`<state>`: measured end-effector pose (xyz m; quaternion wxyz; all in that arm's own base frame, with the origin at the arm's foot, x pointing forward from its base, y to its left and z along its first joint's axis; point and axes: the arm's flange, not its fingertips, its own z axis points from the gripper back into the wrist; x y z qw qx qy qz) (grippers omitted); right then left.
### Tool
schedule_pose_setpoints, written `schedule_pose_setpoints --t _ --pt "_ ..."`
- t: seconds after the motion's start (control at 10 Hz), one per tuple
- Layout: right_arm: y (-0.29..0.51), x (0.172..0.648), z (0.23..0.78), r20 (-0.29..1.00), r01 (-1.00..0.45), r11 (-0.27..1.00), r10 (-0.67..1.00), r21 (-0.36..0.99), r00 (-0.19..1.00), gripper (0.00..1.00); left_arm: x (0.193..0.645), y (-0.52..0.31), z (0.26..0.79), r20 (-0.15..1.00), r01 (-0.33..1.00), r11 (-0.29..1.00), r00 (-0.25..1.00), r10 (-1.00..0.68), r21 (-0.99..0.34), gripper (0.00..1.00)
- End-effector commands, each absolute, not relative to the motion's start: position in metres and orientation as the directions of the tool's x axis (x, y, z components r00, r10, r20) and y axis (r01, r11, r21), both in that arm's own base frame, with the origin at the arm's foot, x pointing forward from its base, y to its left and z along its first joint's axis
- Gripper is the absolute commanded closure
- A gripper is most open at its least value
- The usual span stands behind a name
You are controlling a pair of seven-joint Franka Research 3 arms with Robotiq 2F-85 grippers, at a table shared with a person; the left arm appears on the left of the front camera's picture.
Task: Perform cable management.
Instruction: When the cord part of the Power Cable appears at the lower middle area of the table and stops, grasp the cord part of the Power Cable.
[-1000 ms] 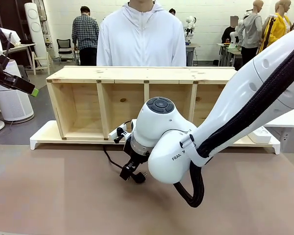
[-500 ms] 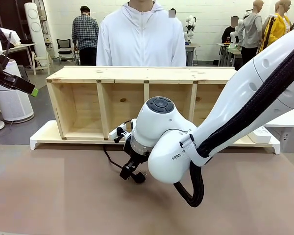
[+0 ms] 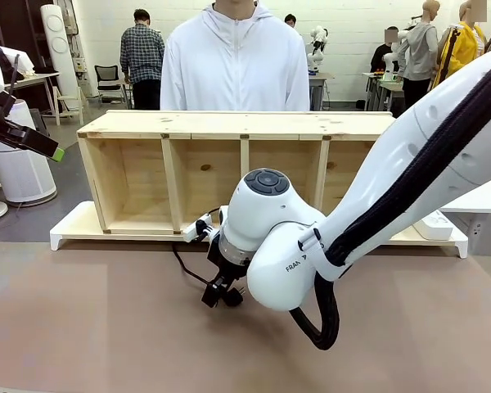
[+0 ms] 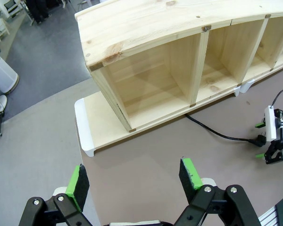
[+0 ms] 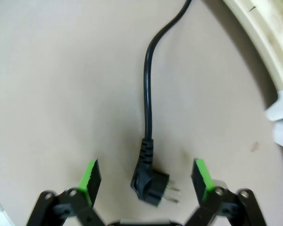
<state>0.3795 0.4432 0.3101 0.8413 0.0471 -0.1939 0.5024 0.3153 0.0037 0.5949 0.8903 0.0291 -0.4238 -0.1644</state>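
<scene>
STATUS | cable loose on the table by the front edge of the shelf | right gripper spread astride the plug (nothing clamped) | left gripper spread, empty | you likely have all tidying left

Front view: is sitting at the robot's edge of the desk, facing 12 o'clock across it at the wooden shelf.
Left wrist view: is hovering high, looking down at the shelf toward 1 o'clock.
Right wrist view: is hanging close above the desk, facing the cable.
Shared: all three are catching the cable.
</scene>
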Motion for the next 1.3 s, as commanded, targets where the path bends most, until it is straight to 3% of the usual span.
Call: schedule_pose_setpoints --t 0.0,0.6,0.7,0.8,0.9,1.0,1.1,1.2 --pt "0.455 0.389 0.300 0.353 -0.888 0.441 0.857 -0.129 0.375 0.00 0.317 0.004 0.594 0.750 0.265 0.945 0.582 -0.315 0.191 0.00" --pt "0.457 0.394 0.284 0.367 -0.912 0.383 0.878 -0.150 0.308 0.03 0.317 0.004 0.594 0.750 0.265 0.945 0.582 -0.315 0.191 0.00" --pt "0.457 0.396 0.284 0.360 -0.909 0.391 0.877 -0.146 0.319 0.19 0.317 0.004 0.594 0.750 0.265 0.945 0.582 -0.315 0.191 0.00" --pt "0.456 0.396 0.285 0.354 -0.908 0.392 0.878 -0.147 0.322 0.21 0.317 0.004 0.594 0.750 0.265 0.945 0.582 -0.315 0.191 0.00" --pt "0.456 0.396 0.285 0.355 -0.909 0.391 0.878 -0.143 0.321 0.37 0.317 0.004 0.594 0.750 0.265 0.945 0.582 -0.315 0.191 0.00" --pt "0.456 0.396 0.285 0.358 -0.909 0.392 0.876 -0.141 0.322 0.40 0.317 0.004 0.594 0.750 0.265 0.945 0.582 -0.315 0.191 0.00" --pt "0.456 0.398 0.286 0.364 -0.907 0.397 0.873 -0.140 0.326 0.56 0.317 0.004 0.594 0.750 0.265 0.945 0.582 -0.315 0.191 0.00" --pt "0.456 0.399 0.286 0.366 -0.907 0.398 0.871 -0.139 0.326 0.59 0.317 0.004 0.594 0.750 0.265 0.945 0.582 -0.315 0.191 0.00"
